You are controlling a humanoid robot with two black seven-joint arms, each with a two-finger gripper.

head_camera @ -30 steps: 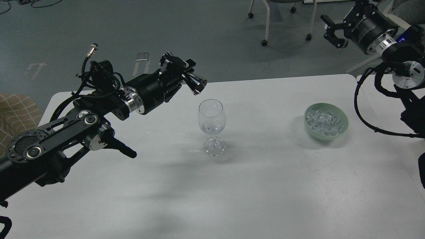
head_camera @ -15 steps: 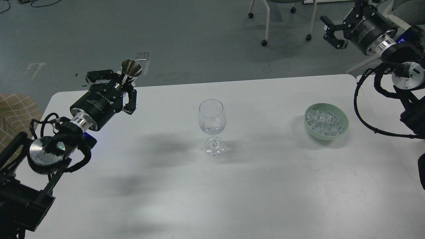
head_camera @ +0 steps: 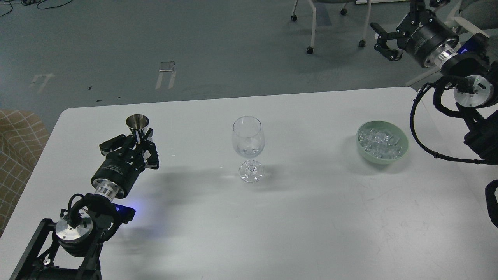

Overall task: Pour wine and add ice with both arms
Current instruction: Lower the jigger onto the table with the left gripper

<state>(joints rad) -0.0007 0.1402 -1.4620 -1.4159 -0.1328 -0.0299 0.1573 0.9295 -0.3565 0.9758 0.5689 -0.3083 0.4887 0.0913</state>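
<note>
Now left fingers (head_camera: 137, 140) clamping jigger (head_camera: 137, 123) lowered but still above table (head_camera: 295, 217); right fingers (head_camera: 383, 41) spread, empty.

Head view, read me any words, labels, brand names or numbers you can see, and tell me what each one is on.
Left gripper: pale lettering on its black round body, too small and blurred to read.
Right gripper: pale lettering on its black round body, also too blurred to read.
Wine glass, metal jigger, green bowl of ice, white table: no text visible.
Floor marks behind the table: plain tape strips, no legible characters.
</note>
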